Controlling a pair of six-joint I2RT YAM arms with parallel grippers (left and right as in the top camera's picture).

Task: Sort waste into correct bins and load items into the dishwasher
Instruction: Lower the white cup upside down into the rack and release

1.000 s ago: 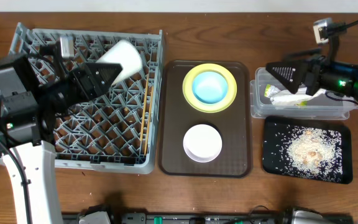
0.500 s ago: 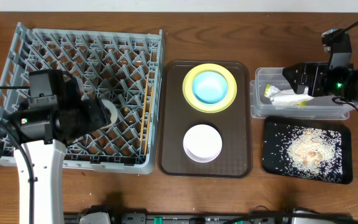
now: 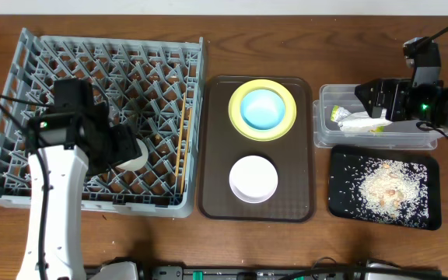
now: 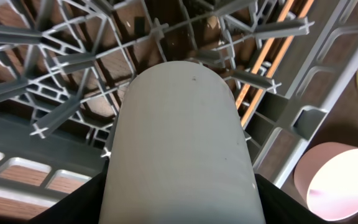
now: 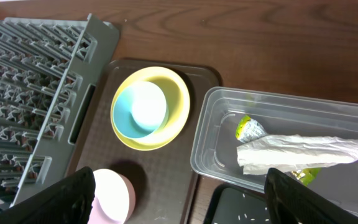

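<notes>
Left claw [image 3: 127, 146] clamped on the small white cup [image 4: 182, 143], down among the pegs of the grey rack [image 3: 22, 70], chopsticks [image 3: 181, 152] lying just right of it. Over on the brown tray [image 3: 216, 194], white bowl [image 3: 253, 179] up front, blue bowl [image 3: 264, 109] sitting in the yellow-green plate [image 3: 236, 96] behind. Right claw [image 3: 364, 101] spread wide above the clear tub [image 3: 325, 136], napkin [image 5: 303, 152] and wrapper [image 5: 250, 129] inside.

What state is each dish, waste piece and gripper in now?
cup: gripped, down among the dish rack pegs
chopsticks: lying in the dish rack
blue bowl: upright, empty, on the yellow-green plate
white bowl: upright, empty, on the brown tray
napkin, wrapper: inside the clear tub
rice crumbs: spread in the black tray
left gripper: shut on the cup
right gripper: open, empty
</notes>
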